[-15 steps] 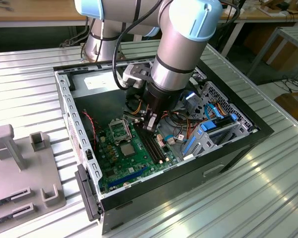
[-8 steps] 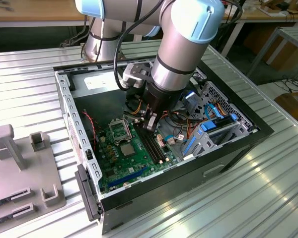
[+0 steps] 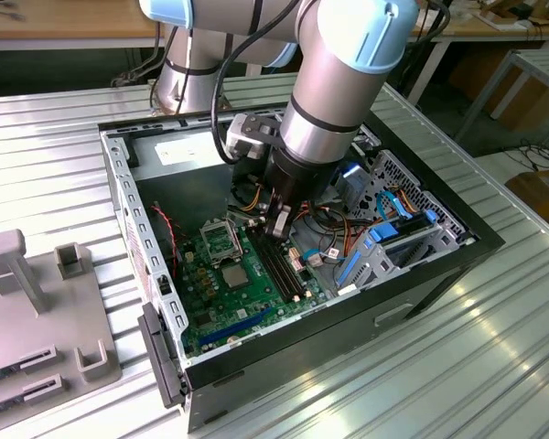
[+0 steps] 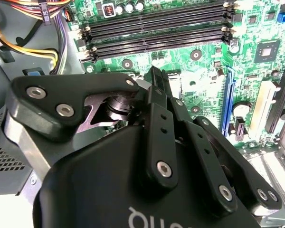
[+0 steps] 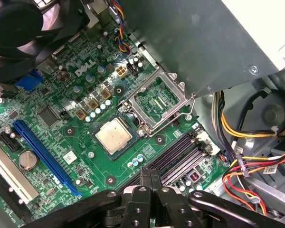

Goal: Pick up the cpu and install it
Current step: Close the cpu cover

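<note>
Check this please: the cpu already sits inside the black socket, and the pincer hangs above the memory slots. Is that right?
Yes. In the first wrist view the cpu sits inside the black socket. The pincer does hang above the memory slots.

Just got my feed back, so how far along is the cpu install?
The pick-up and the placing look done: the cpu sits in the socket beside the open metal frame, not gripped. In hand: the gripper, shut and empty, hangs by the memory slots. Left: the metal frame, still open.
</note>
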Available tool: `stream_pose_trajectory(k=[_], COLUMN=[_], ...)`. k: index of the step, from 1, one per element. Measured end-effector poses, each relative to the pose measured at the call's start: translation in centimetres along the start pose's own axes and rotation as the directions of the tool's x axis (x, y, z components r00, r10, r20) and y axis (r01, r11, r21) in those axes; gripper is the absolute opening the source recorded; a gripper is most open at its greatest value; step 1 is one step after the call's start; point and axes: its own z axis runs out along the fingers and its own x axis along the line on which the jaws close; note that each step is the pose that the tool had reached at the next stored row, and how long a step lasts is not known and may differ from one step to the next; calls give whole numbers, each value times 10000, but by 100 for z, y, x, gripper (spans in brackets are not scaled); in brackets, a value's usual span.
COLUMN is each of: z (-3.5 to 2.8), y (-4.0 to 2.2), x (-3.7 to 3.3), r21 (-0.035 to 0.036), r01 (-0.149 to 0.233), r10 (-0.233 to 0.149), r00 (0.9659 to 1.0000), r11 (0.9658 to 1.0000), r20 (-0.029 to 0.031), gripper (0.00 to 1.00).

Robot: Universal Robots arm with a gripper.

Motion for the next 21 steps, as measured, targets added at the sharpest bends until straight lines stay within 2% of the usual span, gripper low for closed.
stream_pose_trajectory(k=[13, 21], z=[-2, -3], y=[-4, -17], x=[-4, -17], r21=[2, 6], r01=[20, 435], r10=[-20, -435], r00=[10000, 9990], r11=[10000, 9991], r20=[-5, -29], gripper=[11, 11])
